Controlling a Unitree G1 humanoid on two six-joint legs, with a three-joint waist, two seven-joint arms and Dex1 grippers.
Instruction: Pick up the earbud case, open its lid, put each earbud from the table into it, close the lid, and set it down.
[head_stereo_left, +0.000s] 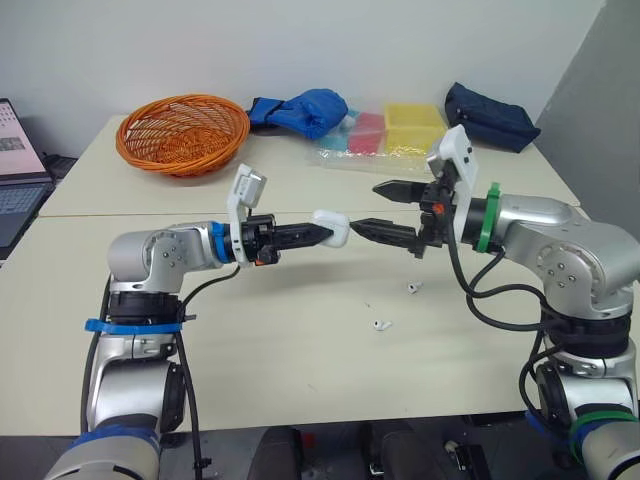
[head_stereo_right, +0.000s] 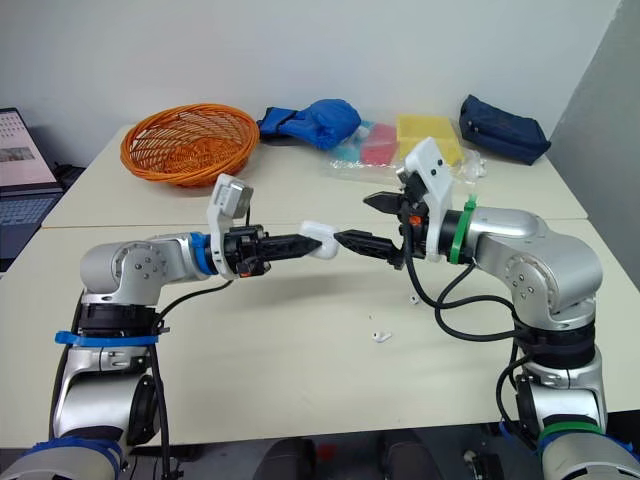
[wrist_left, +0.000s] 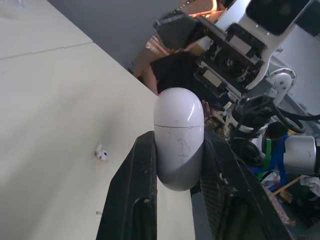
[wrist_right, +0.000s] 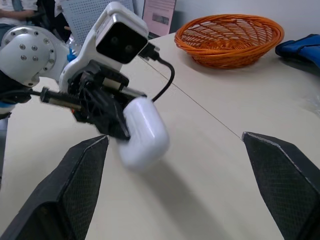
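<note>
My left gripper (head_stereo_left: 322, 233) is shut on the white earbud case (head_stereo_left: 331, 228) and holds it above the middle of the table, with the lid closed. In the left wrist view the case (wrist_left: 178, 135) sits upright between the two black fingers (wrist_left: 131, 200). My right gripper (head_stereo_left: 365, 207) is open just to the right of the case, with its lower fingertip almost at the case's end. The right wrist view has the case (wrist_right: 144, 132) between its spread fingers (wrist_right: 75, 190). Two white earbuds lie on the table: one (head_stereo_left: 411, 288) below the right gripper, the other (head_stereo_left: 381, 324) nearer the front.
An orange wicker basket (head_stereo_left: 183, 132) stands at the back left. Behind the grippers lie a blue cloth bundle (head_stereo_left: 305, 108), pink and yellow containers (head_stereo_left: 400, 128) and a navy pouch (head_stereo_left: 490, 115). A laptop (head_stereo_left: 15, 170) sits off the table's left edge.
</note>
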